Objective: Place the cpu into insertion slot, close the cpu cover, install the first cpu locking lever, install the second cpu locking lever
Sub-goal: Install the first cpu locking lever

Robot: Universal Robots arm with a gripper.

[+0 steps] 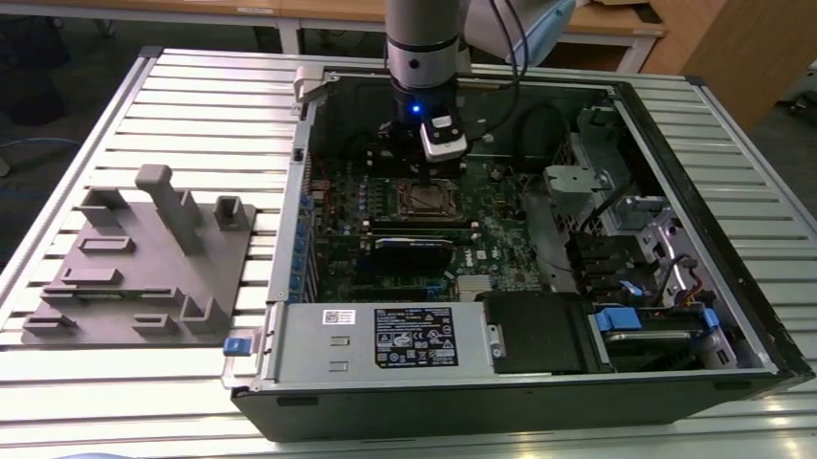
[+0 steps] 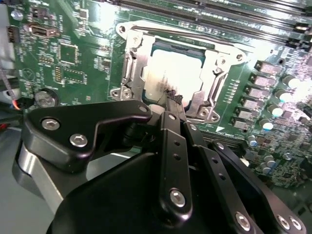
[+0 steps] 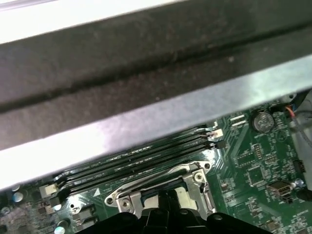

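Item: cpu [image 2: 173, 73] — flat square chip, dull silver top, seated in the slot [image 2: 130, 73] on the green board [image 2: 73, 53], with the cover [image 2: 214, 90] lying down around it. Likely light and stiff, smooth on top; underside contacts probably fragile, so take it by the edges.

Gripper [image 2: 172, 96] — fingers drawn together, tips right at the chip's near edge, nothing visibly clamped. In the exterior view the gripper [image 1: 428, 177] stands upright over the socket inside the case [image 1: 715, 143].

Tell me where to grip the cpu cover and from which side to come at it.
Judging from the second wrist view, the cpu cover lies flat around the cpu, a thin frame with no raised handle. Best catch a bare side rail from above, near the edge where the gripper hovers; which edge is hinged I cannot tell.
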